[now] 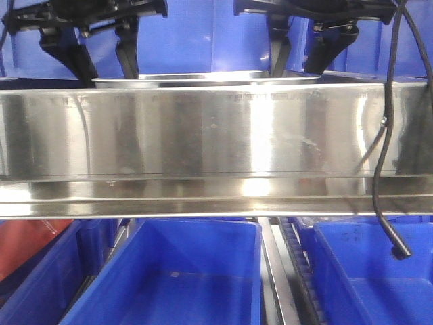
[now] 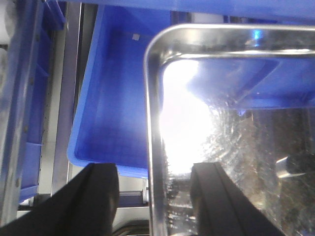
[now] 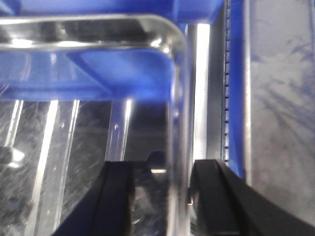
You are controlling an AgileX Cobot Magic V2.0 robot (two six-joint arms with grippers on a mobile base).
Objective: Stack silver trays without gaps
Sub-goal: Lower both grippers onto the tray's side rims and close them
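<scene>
Nearest the lens, a broad steel shelf rail [image 1: 203,135] fills the middle band of the front view, with a black cable [image 1: 383,162] hanging at its right and blue bins [image 1: 176,284] below. Behind the rail's top edge, at upper centre, only the rim of a silver tray [image 1: 203,79] shows. The left pincer [image 2: 153,169] straddles that tray's left rim, one finger outside and one inside the pan, jaws apart and not pressing the metal. The right pincer [image 3: 162,167] stands likewise astride the right rim, parted, its outer finger just beside the rim. Whether another tray lies under this one is hidden. The rim looks doubled in the front view, but that may be reflection. Stacking seems midway at best: neither side is clamped, and a flush seat cannot be confirmed.
</scene>
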